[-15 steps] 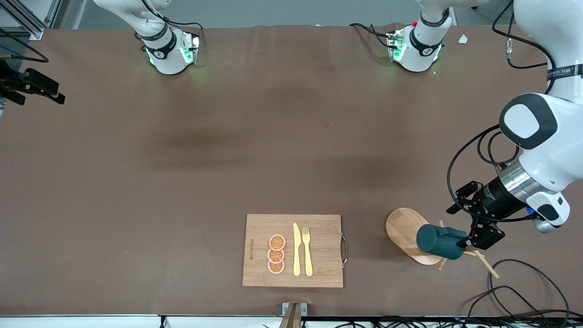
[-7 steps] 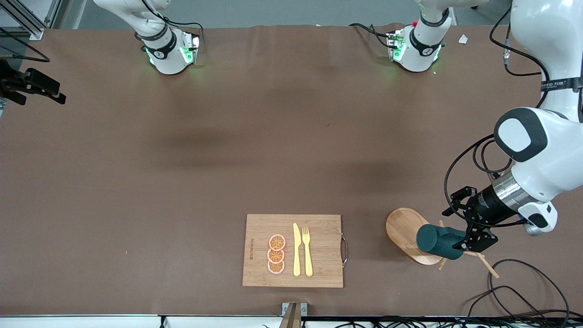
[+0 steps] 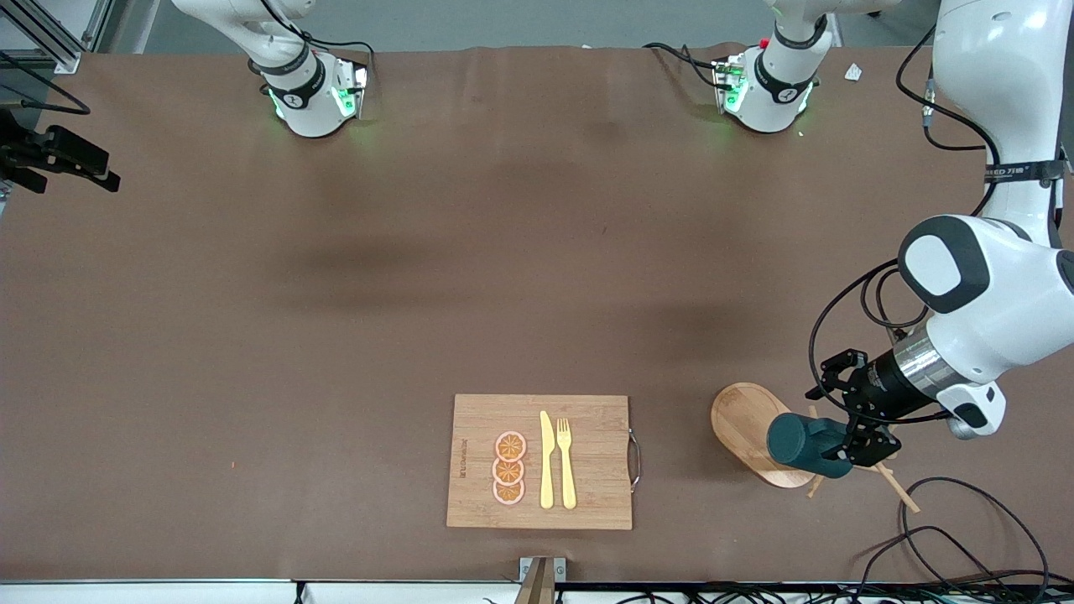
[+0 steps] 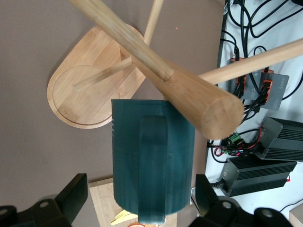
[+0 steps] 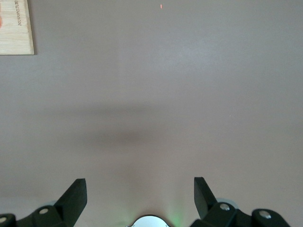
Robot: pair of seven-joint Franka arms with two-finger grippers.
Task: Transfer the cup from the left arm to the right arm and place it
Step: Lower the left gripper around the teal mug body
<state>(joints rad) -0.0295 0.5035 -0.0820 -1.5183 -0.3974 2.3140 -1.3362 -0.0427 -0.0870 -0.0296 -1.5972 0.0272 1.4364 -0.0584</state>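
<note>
While the cup [image 3: 806, 445] hangs on a peg of the wooden rack [image 3: 759, 434] at the left arm's end, your left gripper [image 3: 857, 445] stands spread around it, not yet clamped: close squarely on the smooth wall, then draw it along the peg. Right gripper [image 5: 140, 198]: open over bare table [image 3: 336, 319], waiting.

Right gripper [image 5: 140, 196] with fingers spread wide over bare brown table [image 5: 156, 94] — a wooden board's corner [image 5: 16, 26] just visible.
</note>
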